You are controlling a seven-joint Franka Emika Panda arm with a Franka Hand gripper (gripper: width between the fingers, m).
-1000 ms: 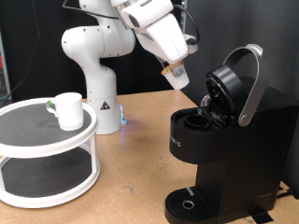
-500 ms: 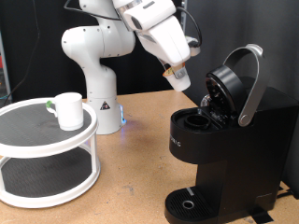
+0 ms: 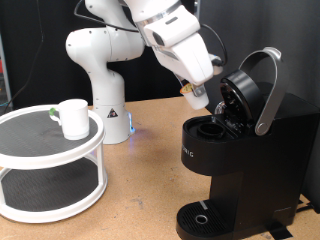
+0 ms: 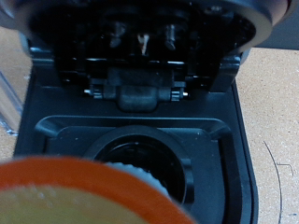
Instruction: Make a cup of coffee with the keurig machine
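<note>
The black keurig machine (image 3: 245, 160) stands at the exterior view's right with its lid (image 3: 243, 95) raised and its pod chamber (image 3: 213, 128) open. My gripper (image 3: 197, 95) hangs just above that chamber, shut on a small pod with a tan top (image 3: 193, 93). In the wrist view the pod's tan top (image 4: 84, 191) fills the near edge, with the round chamber (image 4: 140, 159) right beyond it. The white cup (image 3: 72, 118) stands on the upper tier of a white round rack (image 3: 50, 165) at the exterior view's left, far from the gripper.
The robot's white base (image 3: 105, 95) stands on the wooden table (image 3: 140, 190) behind the rack. The machine's round drip base (image 3: 205, 218) sits at the exterior view's bottom. A black backdrop is behind.
My gripper has moved slightly to the exterior view's right with the pod, staying just above the machine.
</note>
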